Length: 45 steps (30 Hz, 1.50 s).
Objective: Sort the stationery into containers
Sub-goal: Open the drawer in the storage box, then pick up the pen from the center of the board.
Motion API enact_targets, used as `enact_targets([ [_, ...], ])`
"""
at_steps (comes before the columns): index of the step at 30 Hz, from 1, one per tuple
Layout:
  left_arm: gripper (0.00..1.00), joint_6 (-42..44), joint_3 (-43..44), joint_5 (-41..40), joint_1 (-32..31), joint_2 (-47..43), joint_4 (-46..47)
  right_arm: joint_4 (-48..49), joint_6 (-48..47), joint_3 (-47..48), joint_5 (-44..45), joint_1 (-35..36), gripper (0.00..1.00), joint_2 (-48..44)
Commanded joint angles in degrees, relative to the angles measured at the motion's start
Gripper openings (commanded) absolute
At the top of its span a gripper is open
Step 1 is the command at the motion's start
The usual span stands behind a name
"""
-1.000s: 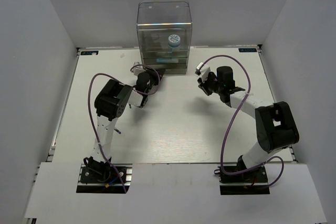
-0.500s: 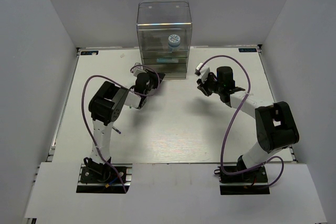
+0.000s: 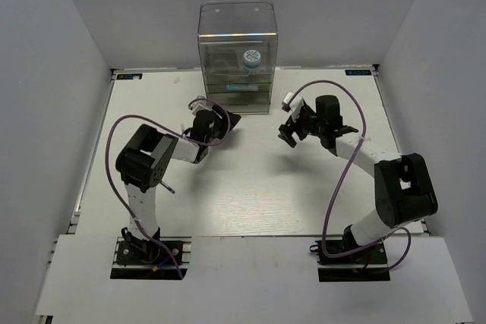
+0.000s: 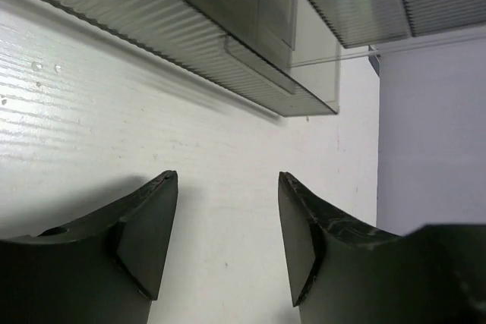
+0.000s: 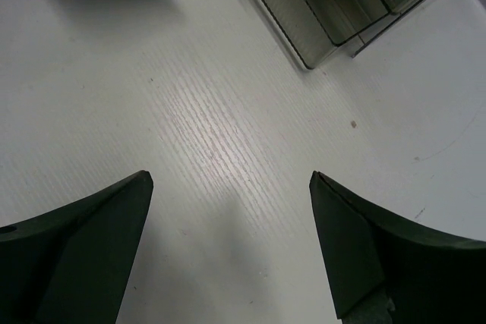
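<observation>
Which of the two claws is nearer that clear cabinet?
The left gripper: open, it sits right by the lower left corner of the cabinet. The right gripper, also open, hangs farther off to the other side.

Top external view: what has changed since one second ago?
The left gripper edged away from the tall transparent plastic drawer cabinet, its elbow swinging left; the right gripper shifted slightly left. Both stand open, empty. Cabinet and round blue-and-white patterned roll inside it stayed put.
</observation>
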Motion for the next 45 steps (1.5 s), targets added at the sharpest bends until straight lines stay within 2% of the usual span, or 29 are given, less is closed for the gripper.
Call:
enact_targets([
  [1,0.66,5.31,-2.62,1.43,-0.46,-7.23,-0.41,3.95,-0.62,-0.91,-2.98,-0.14,0.9,-3.8],
  [2,0.67,6.2,-3.15,1.43,-0.46,-9.77,-0.41,5.1,-0.79,-1.71,-2.89,-0.22,0.9,-5.8],
  [5,0.68,9.89,-3.86,0.91,-0.46,-13.91,-8.38,8.1,1.13,-2.08,-3.51,-0.05,0.9,-5.83],
  [6,0.7,9.9,-3.86,0.9,-0.46,-16.71,-14.68,7.41,1.66,-0.59,-3.77,-0.22,0.9,-4.52],
  [7,0.71,10.69,-3.86,0.12,0.32,-18.13,-18.05,2.35,2.54,0.47,-3.95,-0.05,0.9,-2.42],
  [8,0.73,10.69,-3.86,-0.67,0.33,-19.36,-21.82,-0.57,3.24,5.87,-4.38,-0.13,0.9,-1.09],
  [9,0.75,10.69,-3.86,-2.16,0.94,-20.76,-25.86,-7.82,2.82,8.19,-5.78,-0.22,0.9,0.23],
  [10,0.82,10.69,-3.86,-7.4,0.95,-24.0,-32.6,-11.29,2.72,10.04,-9.54,-0.14,0.86,4.24],
  [12,0.94,6.51,-5.25,-12.78,0.43,-27.62,-37.92,-12.57,4.13,11.64,-10.89,0.13,0.78,4.99],
  [13,0.94,5.17,-6.31,-15.42,0.42,-29.46,-40.81,-10.99,4.39,10.51,-10.72,0.39,0.69,3.59],
  [14,1.0,3.59,-7.71,-16.58,0.94,-32.61,-42.15,-6.71,4.83,8.58,-10.89,0.39,0.58,2.88],
  [15,1.0,0.88,-7.73,-18.24,0.95,-33.95,-44.34,-6.4,5.18,7.78,-11.24,0.83,0.43,2.36],
  [16,1.0,-0.37,-7.73,-22.17,0.95,-35.0,-50.71,-6.66,5.45,8.47,-11.42,1.01,0.29,2.7],
  [17,1.0,-1.34,-6.51,-23.52,0.95,-35.71,-54.17,-8.58,5.8,9.08,-11.68,1.01,0.1,3.4],
  [18,1.0,-5.44,-4.06,-25.1,0.95,-36.24,-58.47,-9.03,5.8,10.05,-11.42,1.09,0.05,3.67],
  [19,1.0,-7.83,-2.65,-28.33,0.95,-36.25,-67.73,-9.04,6.32,10.58,-11.16,1.18,0.05,4.19],
  [22,1.0,-15.98,2.28,-30.47,0.95,-34.68,-80.0,-8.78,7.29,10.32,-10.19,1.01,0.05,4.37],
  [23,0.97,-18.03,4.99,-31.0,0.95,-33.62,-87.96,-8.6,7.73,9.97,-10.1,1.18,0.07,4.37],
  [25,0.96,-23.29,7.73,-31.61,0.95,-30.9,-95.74,-8.25,7.82,9.53,-10.27,1.36,0.09,4.11],
  [26,0.96,-25.15,10.09,-31.62,0.95,-28.1,-102.56,-8.16,8.08,9.44,-10.02,1.36,0.11,4.19],
  [29,0.97,-29.46,12.22,-32.67,0.95,-24.92,-110.16,-7.98,8.09,9.27,-9.66,1.71,0.12,4.28],
  [36,0.99,-30.61,10.2,-34.86,2.0,-25.78,-113.34,-7.89,8.17,9.53,-8.87,2.06,0.12,4.37],
  [41,0.9,-30.61,8.72,-36.89,3.31,-26.93,-114.59,-8.07,8.26,9.62,-8.78,2.76,0.12,5.16],
  [45,0.8,-28.26,0.37,-32.15,5.77,-31.84,-106.25,-8.07,8.52,10.41,-8.34,3.12,0.12,5.51],
])
